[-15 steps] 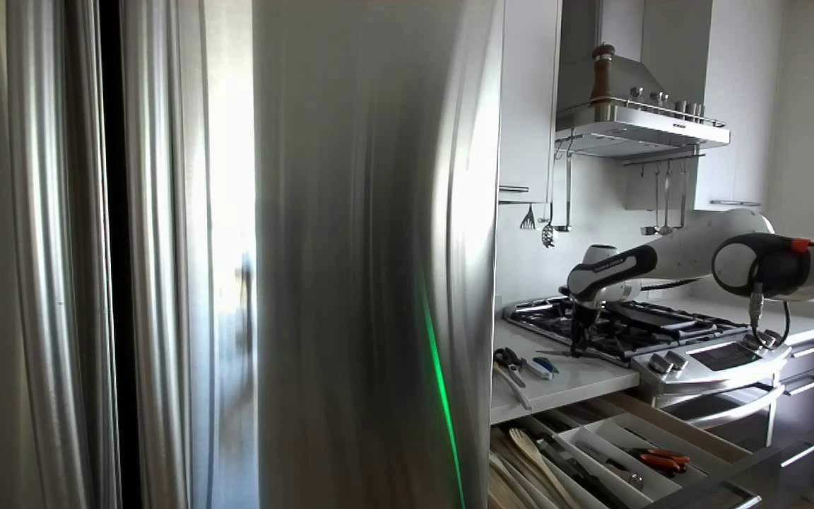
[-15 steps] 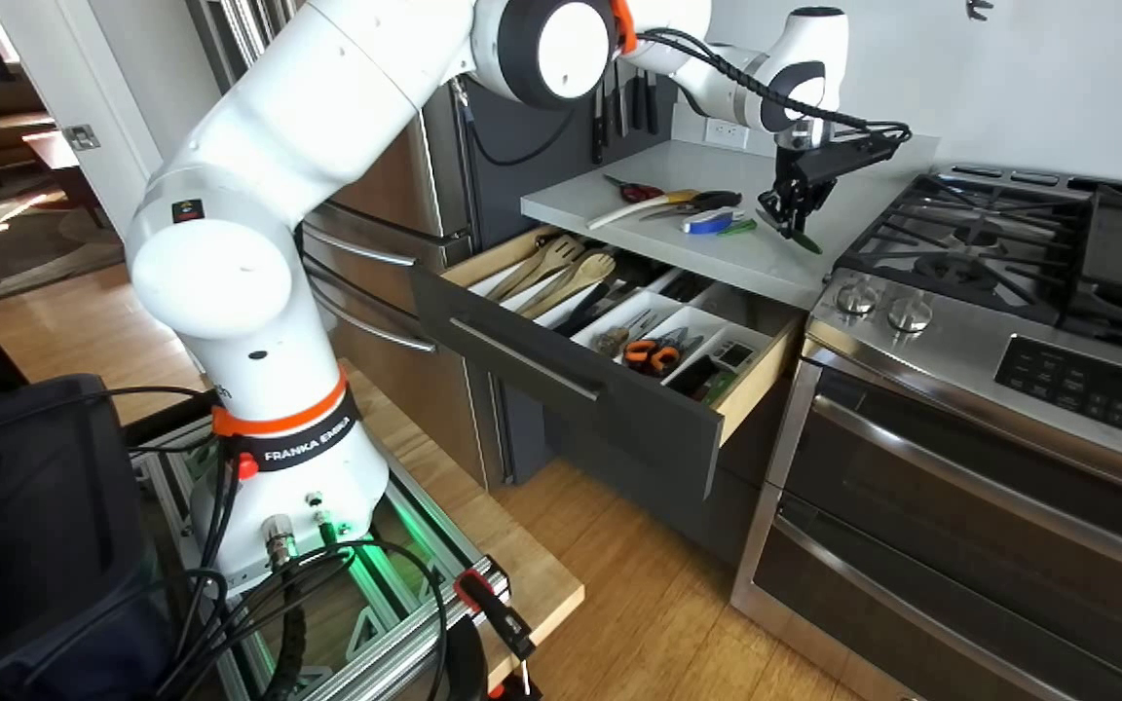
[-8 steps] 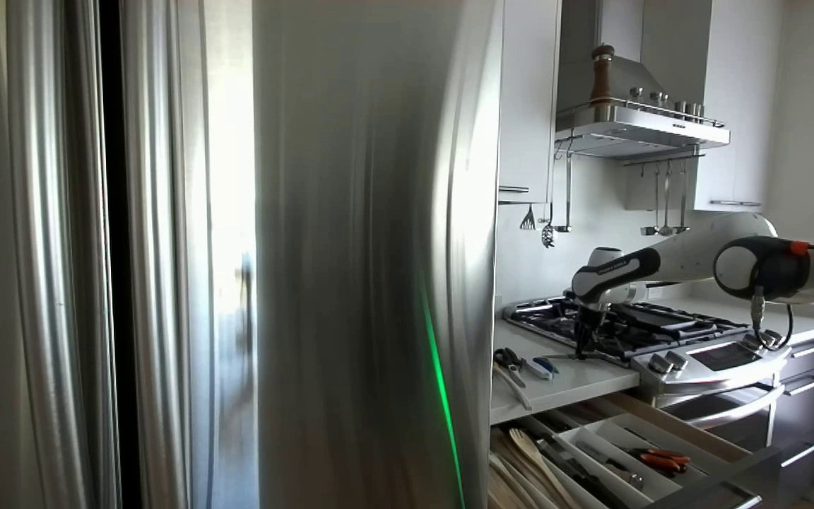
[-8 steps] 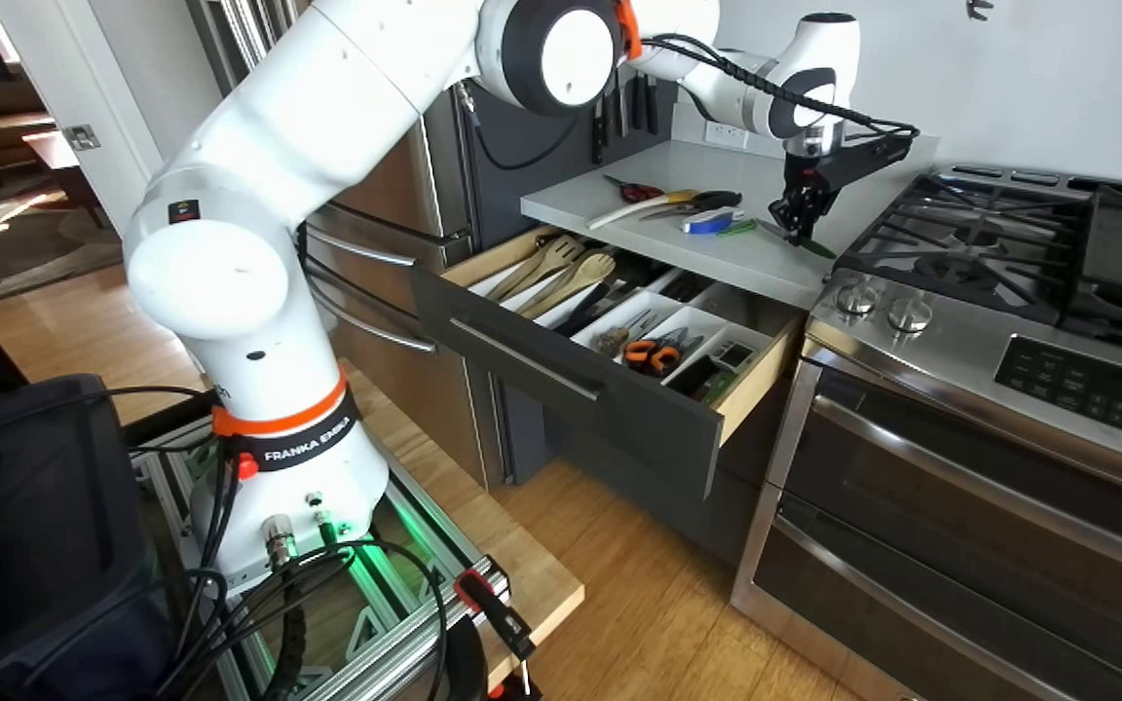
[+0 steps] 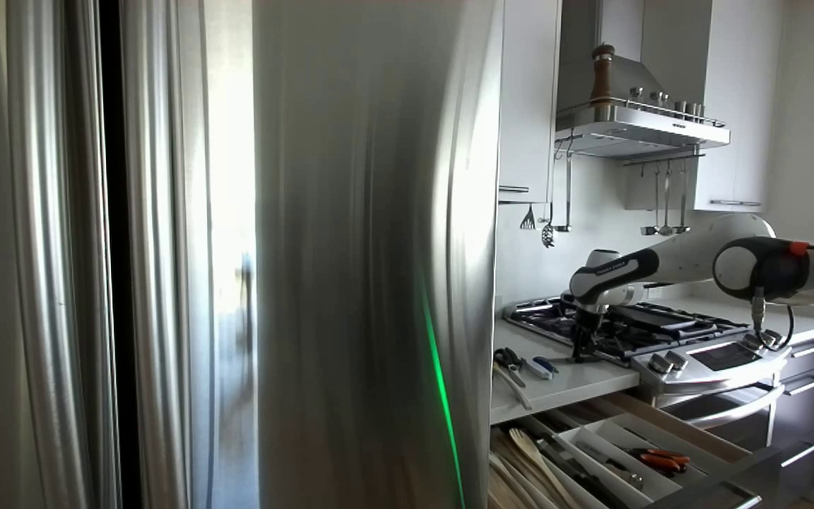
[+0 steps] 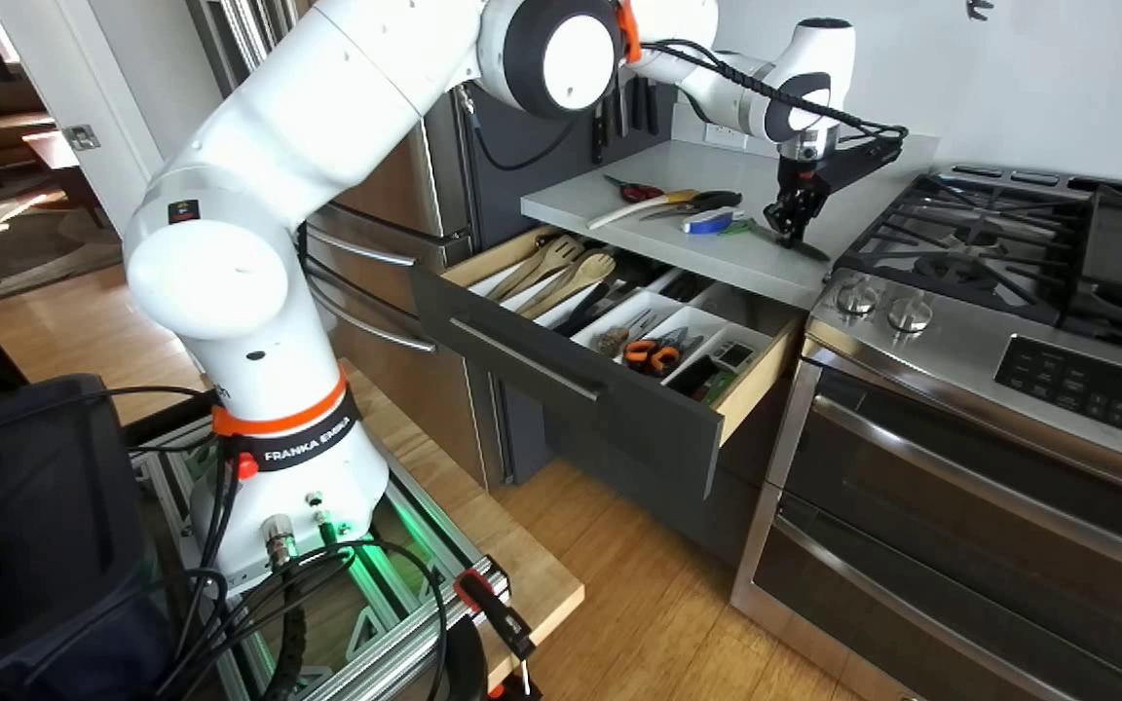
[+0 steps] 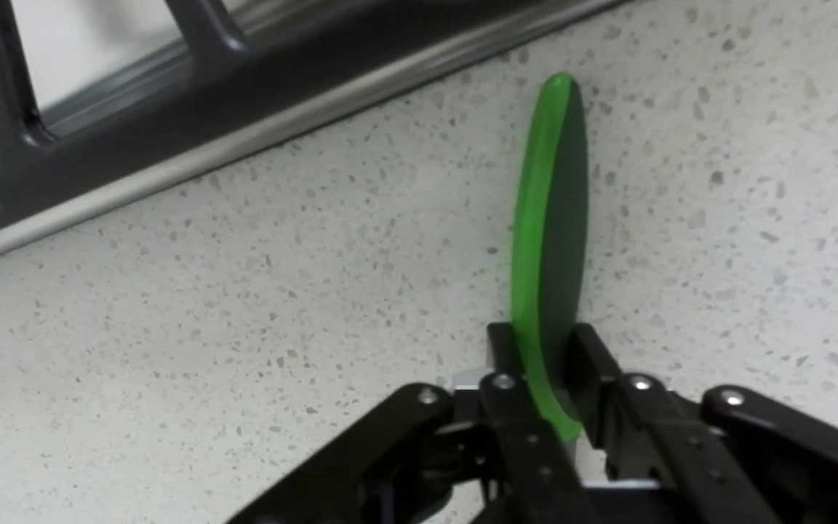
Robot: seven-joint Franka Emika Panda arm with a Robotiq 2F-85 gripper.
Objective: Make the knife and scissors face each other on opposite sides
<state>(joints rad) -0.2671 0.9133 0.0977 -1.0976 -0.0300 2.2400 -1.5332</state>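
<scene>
One gripper (image 7: 544, 336), I see, pinches one knife handle (image 7: 553, 240), green and black, pointing longways toward the stove (image 6: 970, 409).

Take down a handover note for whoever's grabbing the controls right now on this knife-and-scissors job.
Black gripper: shut on green-and-dark-handled knife, low over pale speckled counter; lifted or resting, can't tell.
Scissors: orange-handled scissors in the open dark-fronted drawer; a black-handled tool and a red-handled tool on the counter may be scissors too. Intended pair unclear.
Done: knife gripped.
Left: set it opposite the chosen scissors, facing them.
</scene>
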